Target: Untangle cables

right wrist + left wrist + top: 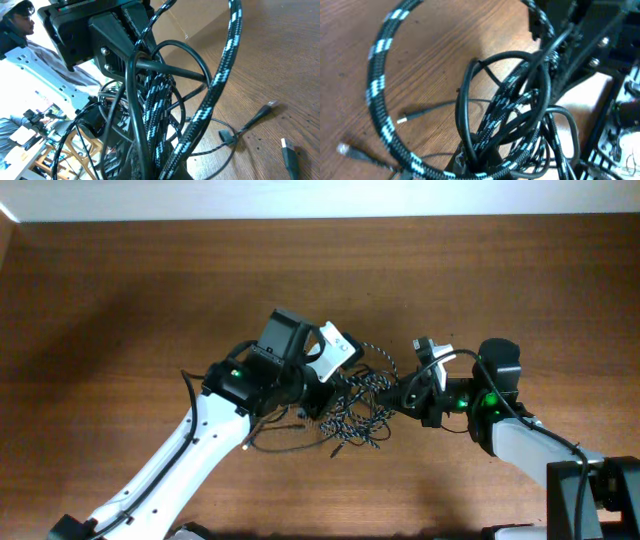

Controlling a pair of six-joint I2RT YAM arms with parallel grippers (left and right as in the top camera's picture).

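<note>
A tangle of cables (355, 405) hangs between my two grippers above the wooden table: black-and-white braided cables (380, 105) and plain black cables (465, 100). My left gripper (312, 392) is shut on the left side of the bundle; strands run into its jaws (485, 167). My right gripper (408, 392) is shut on the right side; the braided cable (220, 85) and black cables (132, 90) pass through its jaws (160, 167). Loose loops droop onto the table below.
Loose cable ends with plugs lie on the wooden table (120, 300): a USB plug (290, 150), a braided end (265, 111), a thin plug (407, 118). The table's far edge (320, 218) is at the top.
</note>
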